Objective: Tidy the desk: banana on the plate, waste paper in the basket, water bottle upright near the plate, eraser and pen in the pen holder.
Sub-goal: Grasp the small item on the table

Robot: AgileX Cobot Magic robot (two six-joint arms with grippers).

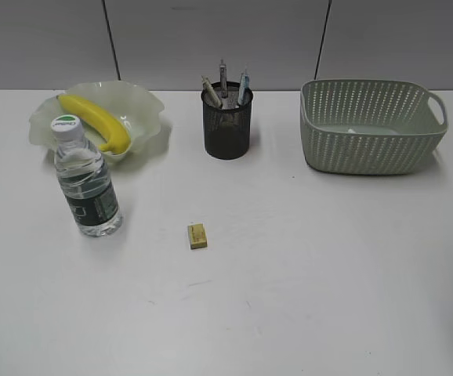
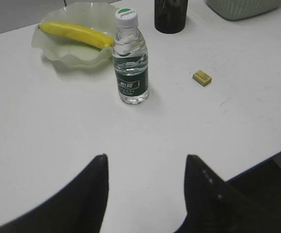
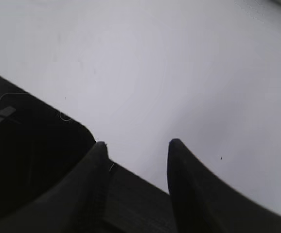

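The left hand (image 2: 145, 194) hung spread and empty above the desk (image 2: 43, 126); ahead stood the water bottle (image 2: 130, 60), cap up. The right hand (image 3: 138, 184) was spread too.

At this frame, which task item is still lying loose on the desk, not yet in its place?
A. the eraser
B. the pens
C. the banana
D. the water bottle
A. The small yellowish eraser lies alone on the desk, while the banana is on the plate, the water bottle stands upright beside it, and pens stand in the pen holder.
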